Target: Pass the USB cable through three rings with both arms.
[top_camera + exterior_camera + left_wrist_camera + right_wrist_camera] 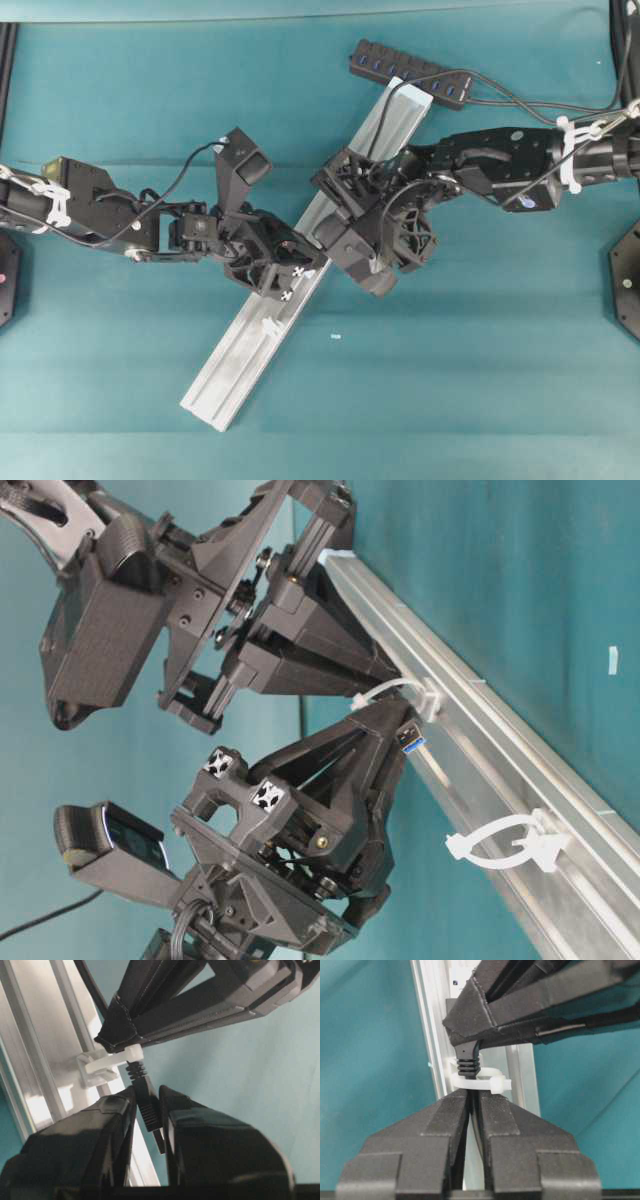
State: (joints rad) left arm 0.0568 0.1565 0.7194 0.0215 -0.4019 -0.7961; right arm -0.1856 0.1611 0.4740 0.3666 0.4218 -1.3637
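Note:
The USB cable's black plug (pixel 146 1105) sticks out through a white ring (pixel 112 1061) on the silver rail (pixel 35 1035). My left gripper (pixel 147 1092) is shut on the plug body, whose metal tip points back between the fingers. On the ring's other side, my right gripper (pixel 472 1094) is shut on the thin black cord, its fingertips touching the ring (pixel 477 1079). The plug's ribbed collar (pixel 466 1060) sits in that ring. From table level the blue-tipped plug (pixel 410 742) shows beside this ring (pixel 425 695), and a second ring (pixel 505 845) stands further along, with nothing through it.
The rail (pixel 250 345) lies diagonally across the teal table. The black multi-port hub (pixel 410 72) rests at its far end, with the cord running from it under the right arm. One ring (pixel 270 325) shows on the rail's near half. Both arms crowd the rail's middle.

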